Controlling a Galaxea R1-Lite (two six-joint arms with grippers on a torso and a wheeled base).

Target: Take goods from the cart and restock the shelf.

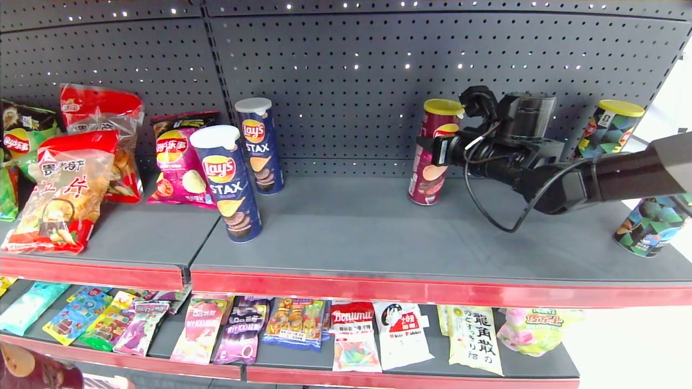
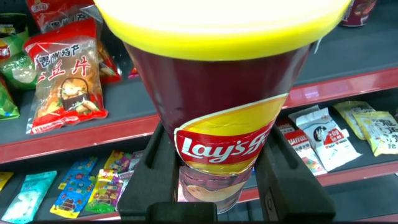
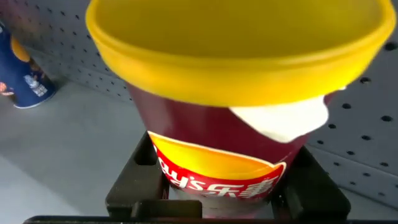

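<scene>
Grey shelf (image 1: pixel 378 237), red front edge. Snack bags (image 1: pixel 70 183) are leaned at the left end; two blue cans (image 1: pixel 230 183) stood left of centre; maroon can (image 1: pixel 427 183) near the back; patterned cans (image 1: pixel 649 224) at the right end. Packets (image 1: pixel 297 324) are laid along the lower board (image 1: pixel 540 367).

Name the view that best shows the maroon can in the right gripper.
Head view: the maroon can stands whole on the shelf, the right gripper at its side. The right wrist view crops it to lid and label. The left wrist view shows another can in the left gripper.
</scene>
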